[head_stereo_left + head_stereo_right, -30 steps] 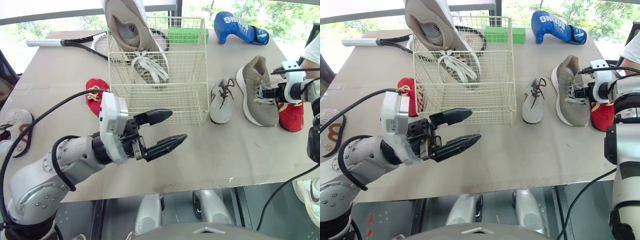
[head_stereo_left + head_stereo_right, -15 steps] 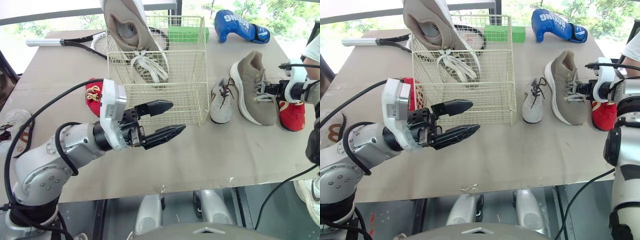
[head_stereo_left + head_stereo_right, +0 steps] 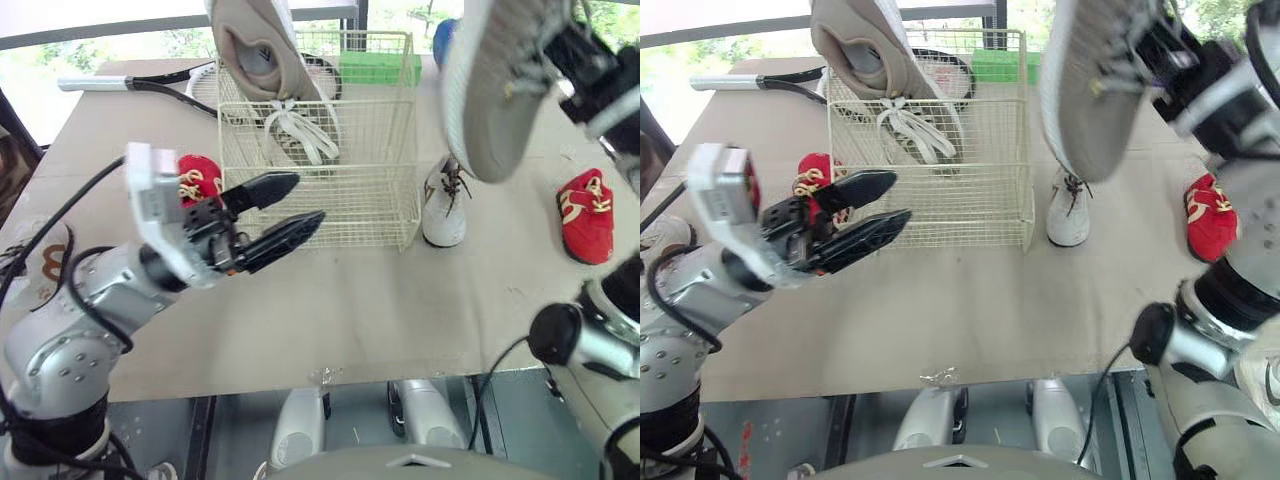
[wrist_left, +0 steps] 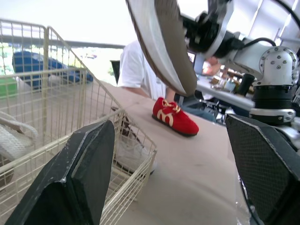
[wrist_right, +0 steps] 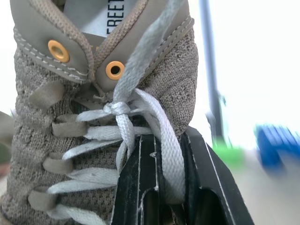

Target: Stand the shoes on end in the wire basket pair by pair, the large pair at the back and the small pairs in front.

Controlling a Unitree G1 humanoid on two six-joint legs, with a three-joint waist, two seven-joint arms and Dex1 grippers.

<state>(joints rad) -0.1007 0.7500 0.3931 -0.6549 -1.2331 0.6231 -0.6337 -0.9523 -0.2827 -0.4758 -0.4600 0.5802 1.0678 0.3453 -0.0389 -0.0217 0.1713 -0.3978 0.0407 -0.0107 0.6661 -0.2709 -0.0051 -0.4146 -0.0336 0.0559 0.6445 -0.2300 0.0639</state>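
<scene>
Right gripper pinches the large tan shoe by its grey laces, aloft.

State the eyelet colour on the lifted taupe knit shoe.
Orange metal eyelets, best in the right wrist view.

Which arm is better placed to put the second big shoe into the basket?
Right. The right pincer grips the big shoe by the laces, raised beside the basket. The left pincer is open and empty, before the basket.
</scene>
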